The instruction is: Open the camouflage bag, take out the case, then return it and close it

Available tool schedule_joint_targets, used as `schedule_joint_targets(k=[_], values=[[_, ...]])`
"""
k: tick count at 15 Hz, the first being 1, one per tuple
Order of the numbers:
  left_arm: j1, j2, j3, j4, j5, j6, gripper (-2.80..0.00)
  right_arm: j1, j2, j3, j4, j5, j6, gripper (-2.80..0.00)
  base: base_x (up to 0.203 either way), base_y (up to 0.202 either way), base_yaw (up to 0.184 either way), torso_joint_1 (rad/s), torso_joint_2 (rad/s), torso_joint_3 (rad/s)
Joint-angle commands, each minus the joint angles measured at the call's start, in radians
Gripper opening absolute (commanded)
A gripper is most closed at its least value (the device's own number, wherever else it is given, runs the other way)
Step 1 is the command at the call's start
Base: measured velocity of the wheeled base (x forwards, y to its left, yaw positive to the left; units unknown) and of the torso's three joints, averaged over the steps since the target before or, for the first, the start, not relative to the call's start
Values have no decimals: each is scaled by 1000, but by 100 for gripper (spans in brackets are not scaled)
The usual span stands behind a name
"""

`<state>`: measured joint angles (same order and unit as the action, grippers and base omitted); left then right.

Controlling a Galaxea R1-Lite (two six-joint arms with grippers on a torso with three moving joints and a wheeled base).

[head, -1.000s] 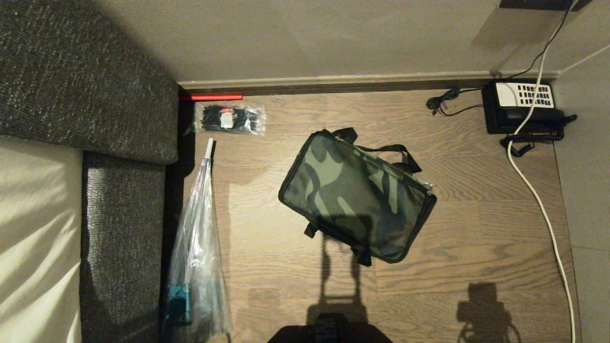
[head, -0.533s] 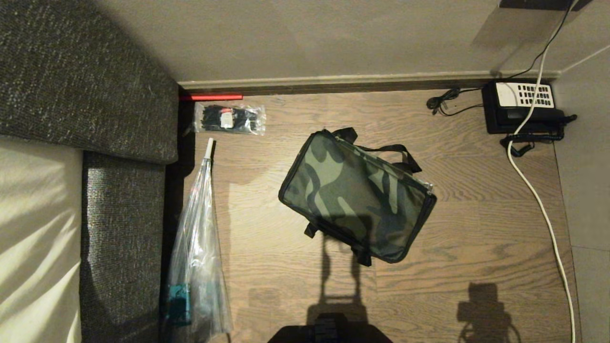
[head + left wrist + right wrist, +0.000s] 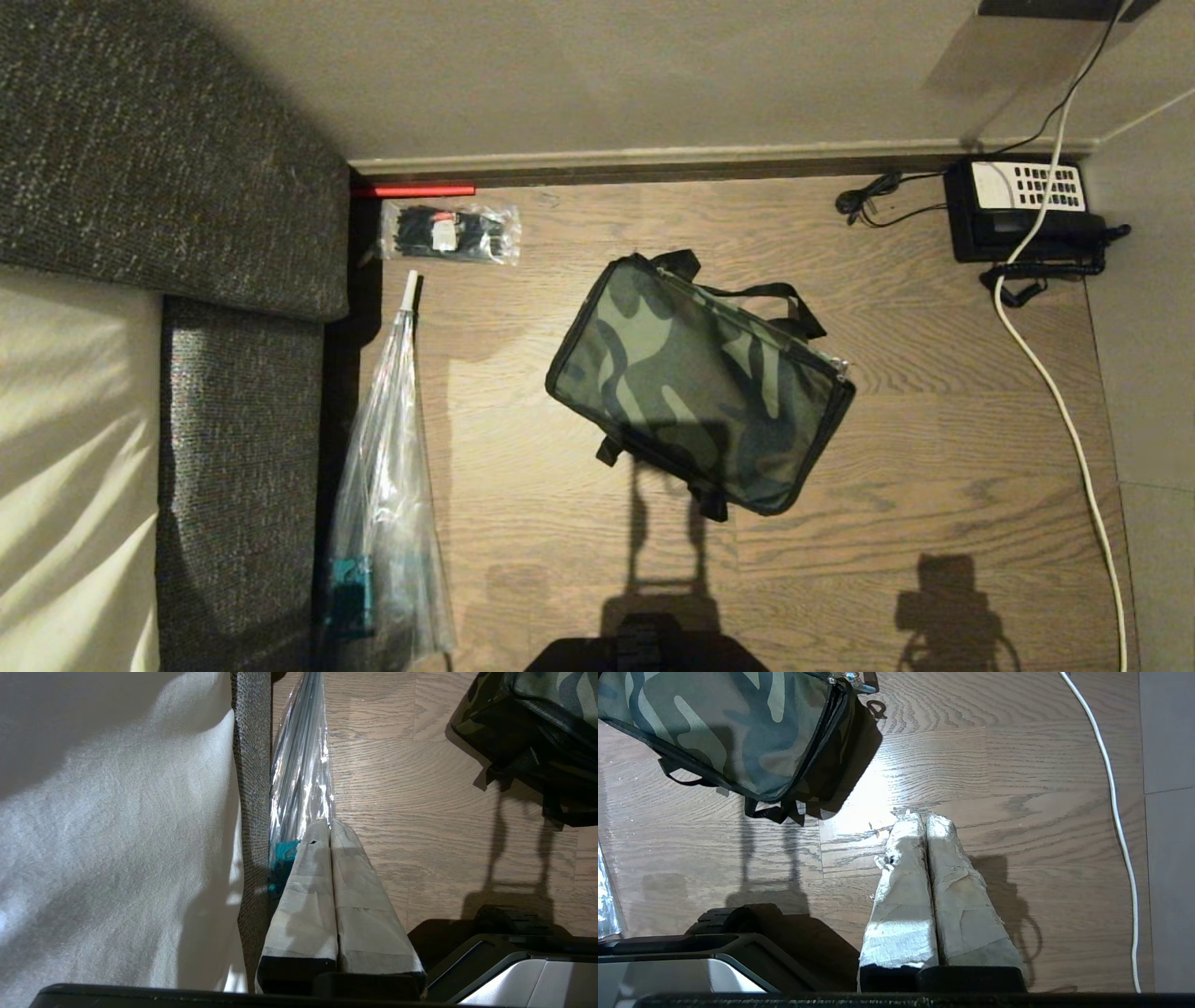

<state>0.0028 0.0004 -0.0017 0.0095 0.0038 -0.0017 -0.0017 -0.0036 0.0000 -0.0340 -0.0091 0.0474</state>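
Nothing moved since a second ago. I see camouflage bag (image 3: 698, 383) zipped, flat on floor (image 3: 934, 448). Left gripper (image 3: 330, 826) and right gripper (image 3: 924, 820) both clenched empty, hanging above floor, clear of bag.

Domestic living room, seen from above. Wood-plank floor (image 3: 579, 560) across the centre and lower frame, meeting a pale wall (image 3: 607, 75) at a skirting board (image 3: 709, 157) along the top. Grey upholstered sofa (image 3: 168, 149) with a cream cushion (image 3: 65, 448) at left. Corded desk telephone (image 3: 1022, 210) on the floor at upper right, white cable (image 3: 1074, 439) trailing down the right edge. Folded clear umbrella (image 3: 387, 523) beside the sofa.
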Motion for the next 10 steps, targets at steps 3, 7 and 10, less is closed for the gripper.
schedule_joint_targets(k=[3,7,10], values=[[0,0,0,1,-1,3,-280,0,-16,14,-1,0,0,-280,0,0,0,0,0,0],[0,0,0,0,1,3,-280,0,-16,14,-1,0,0,-280,0,0,0,0,0,0],[0,0,0,0,1,3,-280,0,-16,14,-1,0,0,-280,0,0,0,0,0,0]])
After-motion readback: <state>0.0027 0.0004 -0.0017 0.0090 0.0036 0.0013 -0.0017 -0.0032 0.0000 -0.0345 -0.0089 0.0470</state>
